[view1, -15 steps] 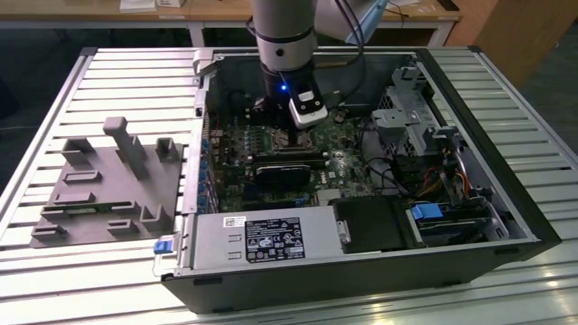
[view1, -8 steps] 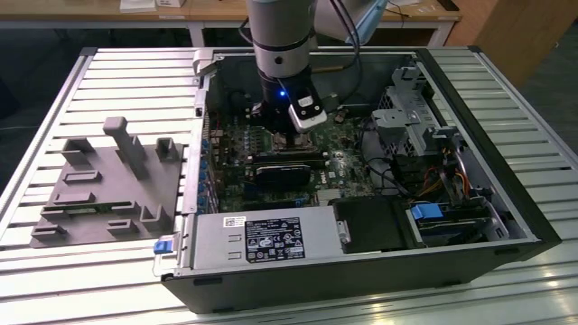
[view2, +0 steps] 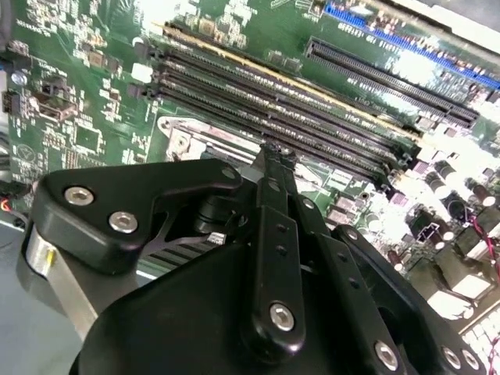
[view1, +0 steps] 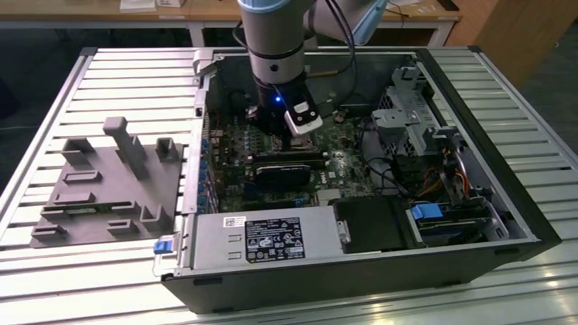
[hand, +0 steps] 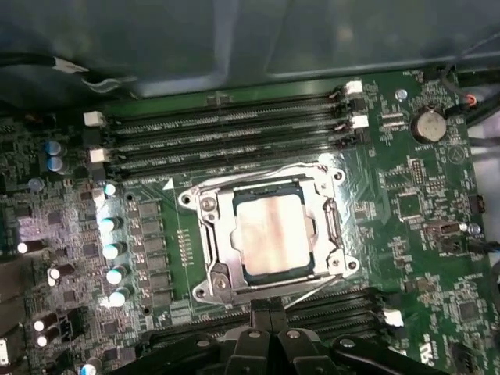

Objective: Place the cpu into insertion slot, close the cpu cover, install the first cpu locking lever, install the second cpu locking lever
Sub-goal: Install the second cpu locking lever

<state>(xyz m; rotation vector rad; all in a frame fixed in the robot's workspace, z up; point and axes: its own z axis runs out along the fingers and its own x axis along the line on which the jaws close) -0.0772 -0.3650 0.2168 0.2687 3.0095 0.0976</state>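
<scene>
**Fingers together above the socket, cpu already seated**

In the second wrist view the fingers [view2: 275, 160] are pressed together, with nothing between them, and their tip is just over the silvery edge of the insertion slot [view2: 205, 134]. In the first wrist view the cpu [hand: 272, 232] lies flat inside the insertion slot [hand: 205, 269], and the cpu cover [hand: 215, 229] lies down around it, so the grey top shows through its window. Long black memory slots [hand: 226, 133] run beside the socket on the green motherboard [hand: 422, 211]. In the exterior view the arm [view1: 275, 47] reaches down into the open computer case [view1: 470, 88], which lies on the slatted surface [view1: 126, 81], near a grey fixture tray [view1: 99, 189].
</scene>
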